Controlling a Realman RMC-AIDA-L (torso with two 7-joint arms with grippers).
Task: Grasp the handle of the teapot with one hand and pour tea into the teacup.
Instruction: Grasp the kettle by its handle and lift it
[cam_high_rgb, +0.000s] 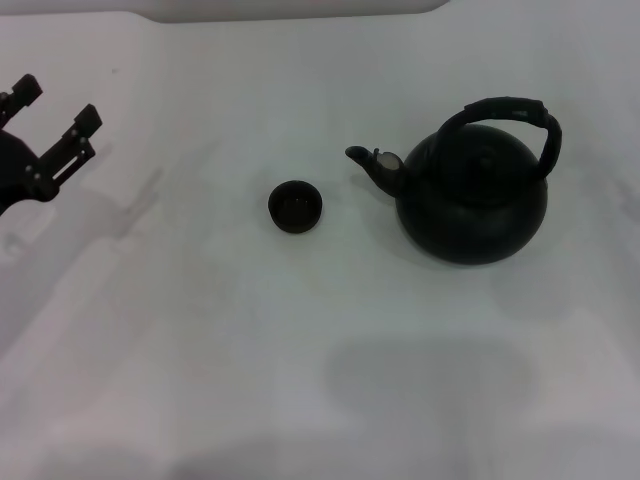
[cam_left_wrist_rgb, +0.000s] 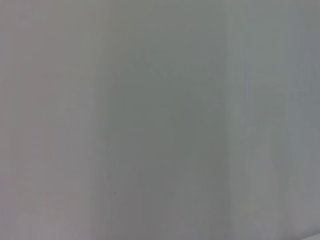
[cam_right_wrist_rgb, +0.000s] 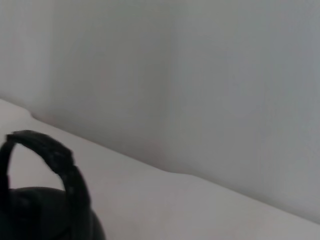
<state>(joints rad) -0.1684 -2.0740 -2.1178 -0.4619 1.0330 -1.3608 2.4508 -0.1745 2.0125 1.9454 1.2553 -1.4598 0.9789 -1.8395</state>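
The matte black teapot (cam_high_rgb: 473, 200) stands upright on the white table at the right, its short spout (cam_high_rgb: 372, 163) pointing left. Its thick arched handle (cam_high_rgb: 510, 112) loops over the top. The tiny dark teacup (cam_high_rgb: 296, 207) sits to the left of the spout, a short gap away. My left gripper (cam_high_rgb: 58, 112) hovers at the far left edge, open, holding nothing. The right gripper is out of the head view. In the right wrist view the handle (cam_right_wrist_rgb: 55, 155) and part of the teapot body (cam_right_wrist_rgb: 45, 215) show in a corner.
The white table (cam_high_rgb: 300, 350) spreads around both objects. A pale wall (cam_right_wrist_rgb: 200, 75) rises behind the table's far edge. The left wrist view shows only a plain grey surface.
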